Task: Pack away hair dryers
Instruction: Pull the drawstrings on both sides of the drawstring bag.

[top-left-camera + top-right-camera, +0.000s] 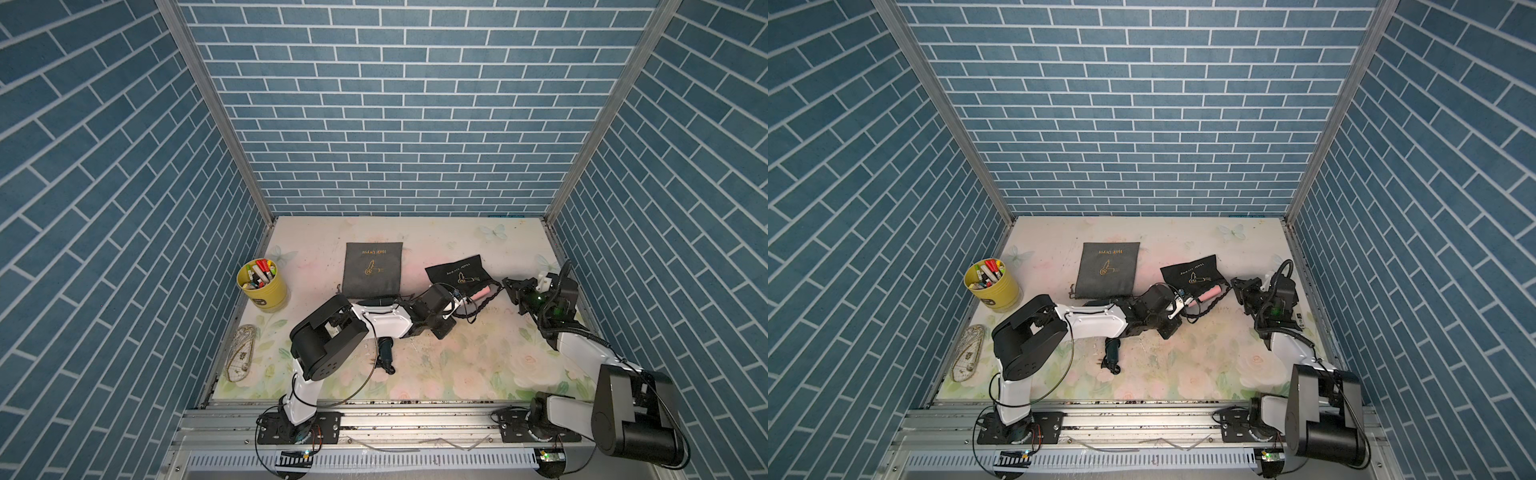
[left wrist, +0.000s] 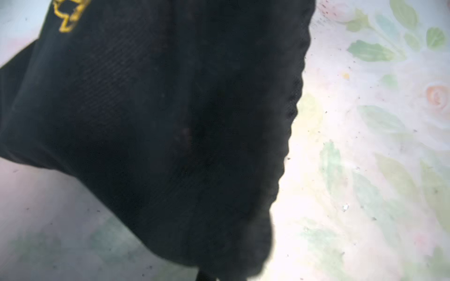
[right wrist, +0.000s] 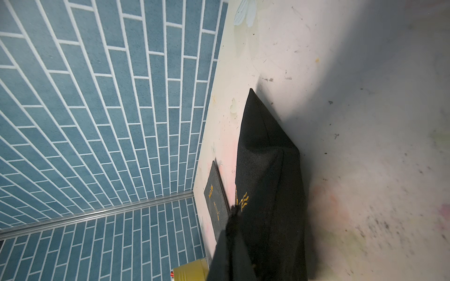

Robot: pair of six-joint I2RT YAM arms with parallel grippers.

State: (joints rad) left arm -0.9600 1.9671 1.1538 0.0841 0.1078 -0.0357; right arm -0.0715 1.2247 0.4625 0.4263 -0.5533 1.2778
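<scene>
At 6 o'clock on the table, nearest, the teal hair dryer (image 1: 384,348) lies free, partly under the left arm. At 3 o'clock the pink hair dryer (image 1: 482,294) sticks half out of the black pouch (image 1: 457,272). The left gripper (image 1: 462,302) is closed at the pouch mouth, on what I cannot tell. The right gripper (image 1: 508,286) pinches the pouch's rim. Gold "Hair Dryer" marks the grey pouch (image 1: 374,270) at 12. The table (image 1: 457,365) is floral and scuffed, and the walls (image 1: 395,124) are blue brick.

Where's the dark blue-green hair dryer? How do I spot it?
Find the flowery table and the left arm's white link across it. Just on the robot's side of that link lies the dark teal hair dryer with its black cord. The other dryer is pink, at the mouth of the black pouch.
</scene>
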